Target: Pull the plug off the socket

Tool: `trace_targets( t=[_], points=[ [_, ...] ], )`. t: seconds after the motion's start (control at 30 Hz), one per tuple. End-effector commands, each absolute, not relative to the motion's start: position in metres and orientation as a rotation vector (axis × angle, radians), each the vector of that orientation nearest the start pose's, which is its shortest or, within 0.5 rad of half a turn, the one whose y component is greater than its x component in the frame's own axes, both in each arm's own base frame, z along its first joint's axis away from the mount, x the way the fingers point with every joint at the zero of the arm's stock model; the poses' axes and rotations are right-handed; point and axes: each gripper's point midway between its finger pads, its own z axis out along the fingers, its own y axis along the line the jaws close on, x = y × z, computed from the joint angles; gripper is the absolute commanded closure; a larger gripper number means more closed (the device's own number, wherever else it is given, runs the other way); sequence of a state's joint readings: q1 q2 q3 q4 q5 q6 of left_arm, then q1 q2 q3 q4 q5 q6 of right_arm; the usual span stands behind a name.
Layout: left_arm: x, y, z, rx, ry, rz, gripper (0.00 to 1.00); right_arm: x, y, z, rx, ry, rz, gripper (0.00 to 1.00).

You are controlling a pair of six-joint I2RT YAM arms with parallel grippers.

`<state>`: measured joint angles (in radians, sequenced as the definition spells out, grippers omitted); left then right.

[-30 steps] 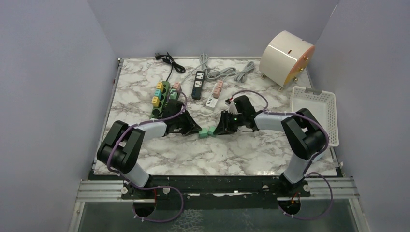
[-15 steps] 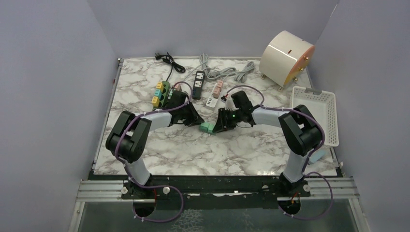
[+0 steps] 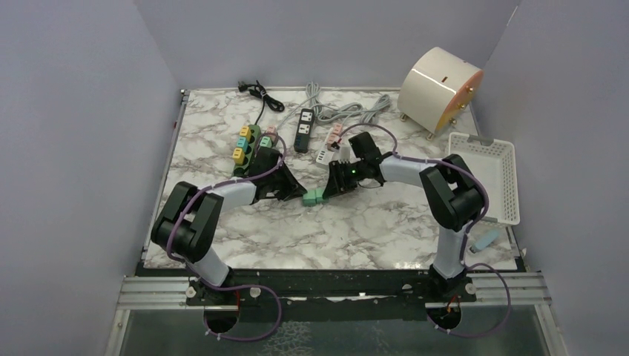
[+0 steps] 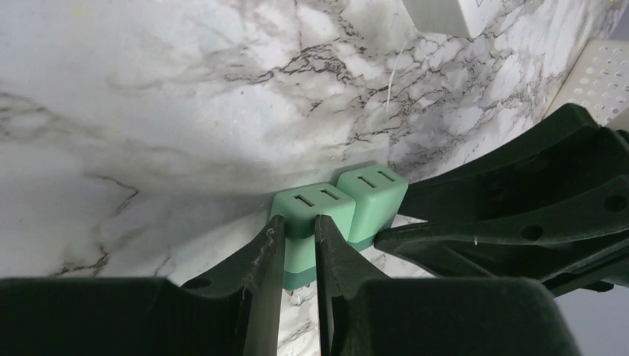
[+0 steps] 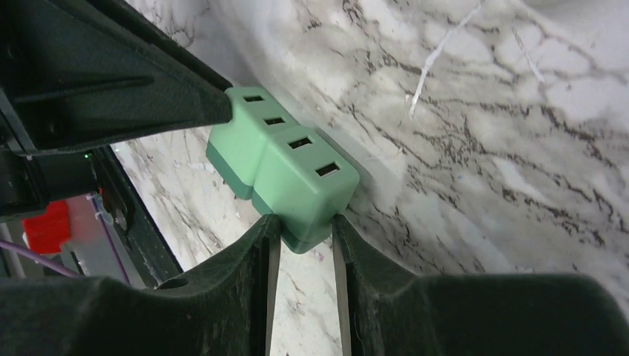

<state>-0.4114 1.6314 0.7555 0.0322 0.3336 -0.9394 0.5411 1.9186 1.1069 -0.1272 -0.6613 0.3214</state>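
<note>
Two mint-green plug blocks sit side by side and touching, low over the marble table (image 3: 371,230). In the top view they show as one green lump (image 3: 314,197) between the two grippers. My left gripper (image 4: 297,224) is shut on the nearer block (image 4: 311,211), with prongs showing under it. My right gripper (image 5: 304,222) is part open around the other block (image 5: 304,178), which also shows in the left wrist view (image 4: 372,194). The left block also shows in the right wrist view (image 5: 239,142). In the top view the left gripper (image 3: 299,195) and the right gripper (image 3: 330,189) face each other.
A green power strip with coloured plugs (image 3: 245,151), a black strip (image 3: 303,130), a white strip (image 3: 324,156) and grey cables (image 3: 348,111) lie at the back. A white basket (image 3: 486,174) and a cream drum (image 3: 440,87) stand at the right. A light-blue item (image 3: 486,239) lies near right.
Both grippers have shifted a little toward the back with the green blocks. The blocks looked slightly apart a second ago and now sit pressed together.
</note>
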Motion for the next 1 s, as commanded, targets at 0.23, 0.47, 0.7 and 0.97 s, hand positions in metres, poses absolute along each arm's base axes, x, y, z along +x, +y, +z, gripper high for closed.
trace_targets(
  t=[0.23, 0.47, 0.7, 0.97],
  points=[
    [0.292, -0.208, 0.015, -0.645, 2.614, -0.78, 0.76, 0.292, 0.338, 0.066, -0.814, 2.411, 1.335, 0.63],
    [0.332, -0.198, 0.054, -0.497, 2.482, -0.712, 0.48, 0.311, 0.339, 0.126, -0.814, 2.271, 1.293, 0.5],
    [0.359, -0.193, 0.127, -0.32, 2.307, -0.668, 0.32, 0.382, 0.324, 0.199, -0.613, 2.144, 0.997, 0.44],
    [0.36, -0.183, 0.168, -0.154, 2.188, -0.618, 0.22, 0.46, 0.299, 0.148, -0.373, 2.43, 0.536, 0.36]
  ],
)
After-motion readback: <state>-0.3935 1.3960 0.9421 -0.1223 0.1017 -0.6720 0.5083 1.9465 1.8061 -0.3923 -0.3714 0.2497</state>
